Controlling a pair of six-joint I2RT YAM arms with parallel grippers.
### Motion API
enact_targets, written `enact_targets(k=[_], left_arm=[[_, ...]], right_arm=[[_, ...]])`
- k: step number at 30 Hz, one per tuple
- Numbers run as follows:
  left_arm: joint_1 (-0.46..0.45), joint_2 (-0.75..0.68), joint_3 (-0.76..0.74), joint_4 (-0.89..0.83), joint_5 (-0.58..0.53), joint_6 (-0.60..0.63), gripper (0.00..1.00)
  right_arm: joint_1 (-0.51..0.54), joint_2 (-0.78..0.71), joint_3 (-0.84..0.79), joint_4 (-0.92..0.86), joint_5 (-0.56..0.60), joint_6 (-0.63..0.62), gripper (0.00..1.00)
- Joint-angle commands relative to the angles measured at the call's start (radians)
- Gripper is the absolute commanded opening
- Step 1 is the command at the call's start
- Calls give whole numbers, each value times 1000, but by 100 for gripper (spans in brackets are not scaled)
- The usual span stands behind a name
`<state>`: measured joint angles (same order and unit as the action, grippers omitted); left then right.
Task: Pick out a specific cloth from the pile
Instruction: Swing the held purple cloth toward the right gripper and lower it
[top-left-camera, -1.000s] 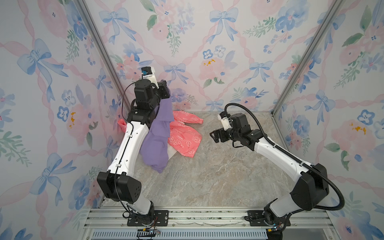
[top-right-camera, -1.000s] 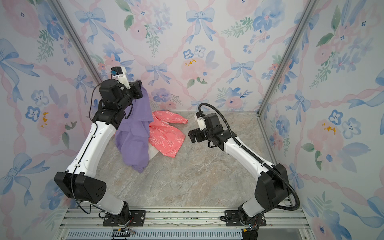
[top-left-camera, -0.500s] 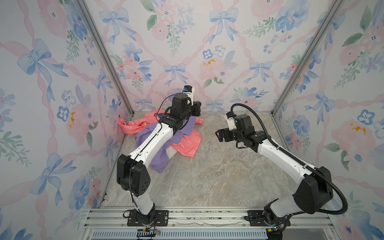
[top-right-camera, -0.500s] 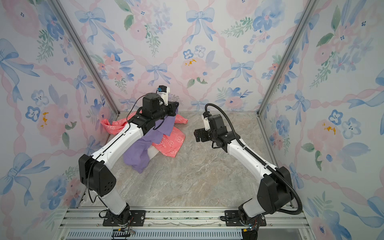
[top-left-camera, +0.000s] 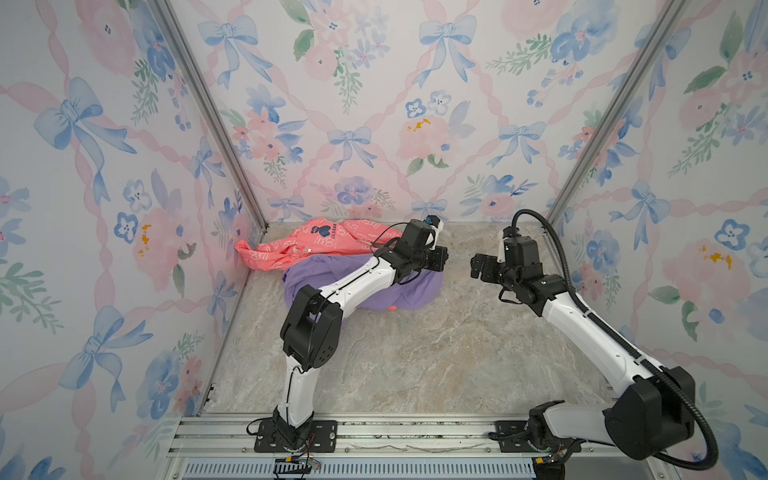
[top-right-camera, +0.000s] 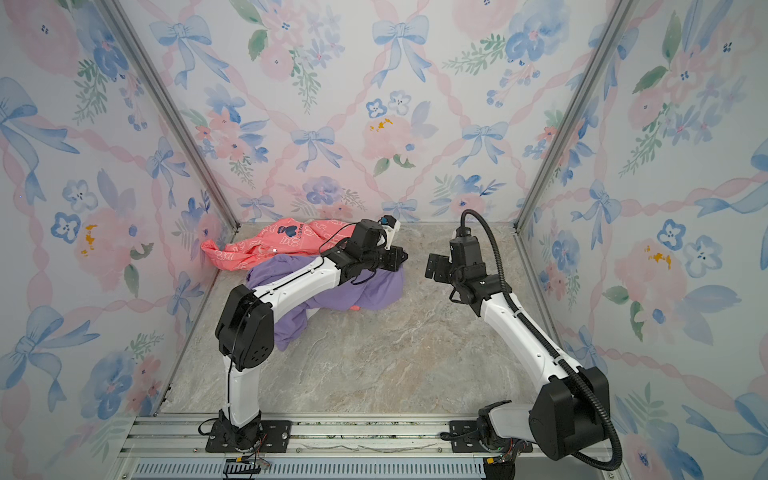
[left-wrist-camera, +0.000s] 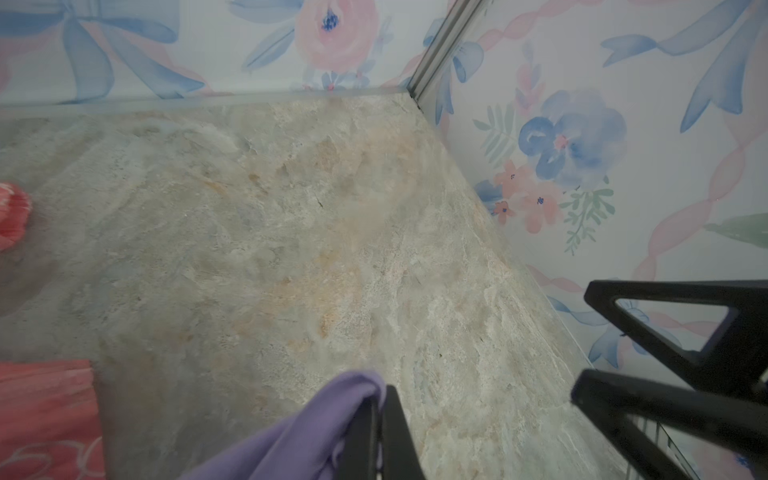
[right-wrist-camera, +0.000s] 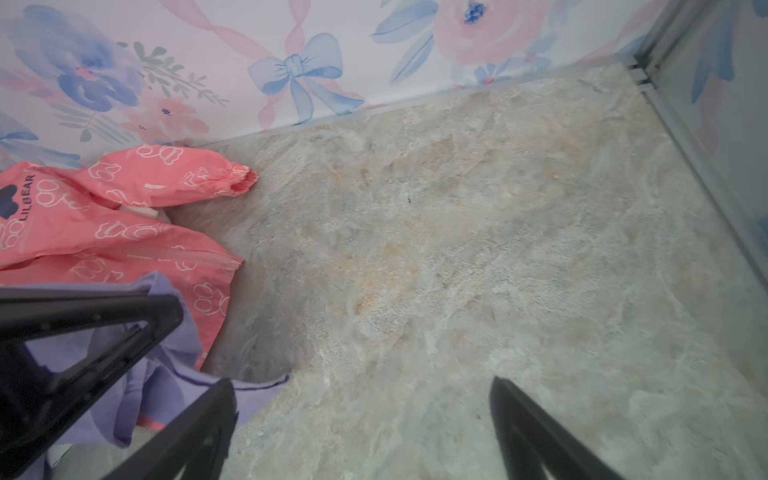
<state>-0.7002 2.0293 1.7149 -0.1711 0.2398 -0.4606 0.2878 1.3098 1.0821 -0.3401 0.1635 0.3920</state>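
1. Lavender-purple plain soft cloth (top-left-camera: 411, 291) lies on the marble bench (top-left-camera: 415, 361), partly over the coral-pink printed jacket (top-left-camera: 316, 245).
2. Left pincer (top-left-camera: 441, 259) pinches its edge, presumably to drag it clear.
3. Right pincer (top-left-camera: 482, 266) hovers nearby, spread wide.

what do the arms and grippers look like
The left arm and right arm have glossy white links and bulky black joint housings. A thick ribbed black hose runs along the right arm only. The left gripper and right gripper are matte black, with tapering fingers that have triangular cut-outs.
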Motion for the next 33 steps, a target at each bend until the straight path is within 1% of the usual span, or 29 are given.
enact_targets(k=[1, 3, 4, 7, 8, 9, 10, 12, 14, 17, 20, 23, 26, 31, 33], left_arm=[[-40, 24, 71, -29, 41, 1, 20], [-42, 34, 96, -44, 35, -1, 40], [-41, 30, 109, -48, 22, -1, 48], [-32, 2, 133, -50, -40, 17, 73], [-27, -13, 137, -50, -71, 21, 83], [-21, -31, 139, -49, -102, 25, 91], [-13, -49, 141, -51, -126, 27, 95], [12, -86, 140, -50, -162, 21, 98], [43, -121, 137, -49, -174, 14, 98], [82, -173, 124, -50, -173, 24, 98], [101, -231, 82, -51, -171, 64, 98], [109, -271, 30, -65, -100, 124, 98], [109, -279, 6, -129, -17, 161, 98], [108, -289, -54, -184, 111, 155, 96], [108, -289, -76, -184, 154, 130, 93]], right_arm=[[-32, -40, -31, -23, 54, 87, 97], [-42, -51, -43, -22, 57, 98, 97], [-42, -53, -45, -21, 57, 101, 97], [-42, -52, -48, -19, 56, 116, 97], [-42, -50, -49, -16, 56, 125, 97], [-42, -49, -50, -14, 57, 128, 97], [-42, -49, -50, -10, 56, 132, 97], [-42, -47, -50, -4, 56, 138, 97], [-42, -46, -50, 3, 56, 140, 97], [-41, -44, -50, 10, 57, 142, 97], [-37, -40, -46, 18, 57, 141, 97], [-32, -32, -41, 22, 57, 139, 97], [-20, -23, -29, 21, 57, 127, 97], [0, -6, -2, 21, 45, 83, 97], [2, -1, 1, 41, 11, 65, 97]])
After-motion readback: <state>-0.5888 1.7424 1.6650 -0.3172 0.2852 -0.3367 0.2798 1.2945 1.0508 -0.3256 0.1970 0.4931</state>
